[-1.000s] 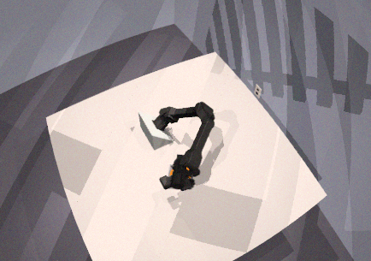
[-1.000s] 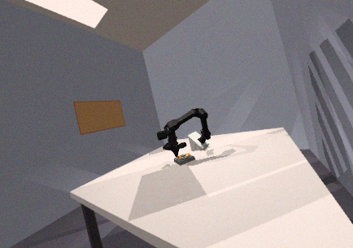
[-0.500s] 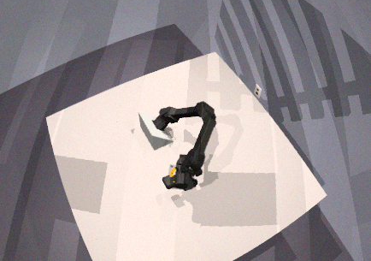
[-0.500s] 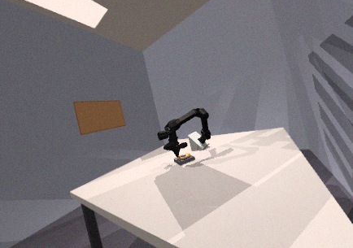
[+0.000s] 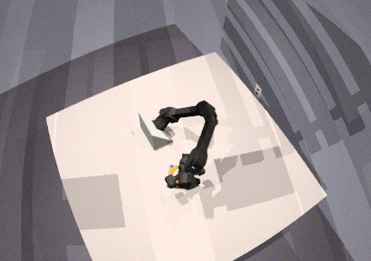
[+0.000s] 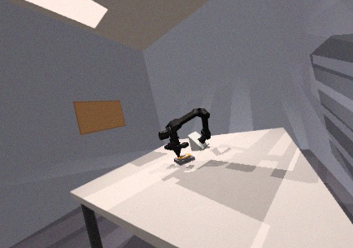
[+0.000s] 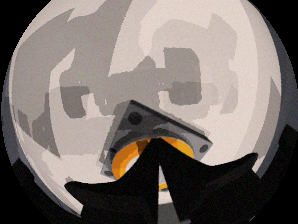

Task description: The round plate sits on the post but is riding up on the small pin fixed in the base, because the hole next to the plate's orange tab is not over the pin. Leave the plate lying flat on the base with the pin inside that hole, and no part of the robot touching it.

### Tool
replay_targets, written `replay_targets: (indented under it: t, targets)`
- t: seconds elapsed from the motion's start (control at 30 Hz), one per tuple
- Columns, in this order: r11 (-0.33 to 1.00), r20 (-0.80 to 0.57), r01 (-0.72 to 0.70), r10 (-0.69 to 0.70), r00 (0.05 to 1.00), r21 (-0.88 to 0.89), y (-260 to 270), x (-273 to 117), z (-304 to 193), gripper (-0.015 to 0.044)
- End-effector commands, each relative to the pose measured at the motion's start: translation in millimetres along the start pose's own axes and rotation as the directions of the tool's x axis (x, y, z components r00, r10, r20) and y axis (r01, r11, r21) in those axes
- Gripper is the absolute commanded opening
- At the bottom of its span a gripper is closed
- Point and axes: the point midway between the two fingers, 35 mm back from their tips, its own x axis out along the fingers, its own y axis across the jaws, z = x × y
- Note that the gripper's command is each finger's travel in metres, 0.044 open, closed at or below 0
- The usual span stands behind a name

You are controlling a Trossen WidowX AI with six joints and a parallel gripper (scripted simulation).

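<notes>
We read the black parallel-jaw tool [image 7: 160, 172] as clenched on nothing: in the wrist view its two fingers meet in a narrow point in the lower middle of the frame, with only a pale sliver between them. That point lies over the far edge of the orange round plate [image 7: 136, 156], which sits on the dark grey square base [image 7: 143, 125]. A closed tip suits a push or a turn against the plate or its tab rather than a grasp, and we judge that to be why the tool is held so. We cannot tell whether the tip is touching the plate, and the pin, the post and the hole beside the tab are hidden behind the fingers.

In the exterior view the plate and base are a small orange-and-dark patch below and just right of centre, directly under the tool [image 6: 177, 149], on the pale square worktop [image 6: 228, 211]. The only other object is a pale grey wedge-shaped block [image 6: 196, 141] beside the arm's mount, just to the upper right of the base but apart from it.

In the top view the base lies near the middle of the worktop, well away from every edge, so we judge there is open room for the tool to swing round the plate and then lift off.
</notes>
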Motion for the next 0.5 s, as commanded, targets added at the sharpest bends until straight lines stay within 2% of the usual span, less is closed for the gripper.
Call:
replay_targets:
  t: [0.0, 0.47]
  targets:
    - [1.0, -0.001, -0.004, 0.004, 1.0, 0.0, 7, 0, 0, 0.0]
    - [1.0, -0.002, -0.005, 0.005, 1.0, 0.0, 22, 0, -4, 0.0]
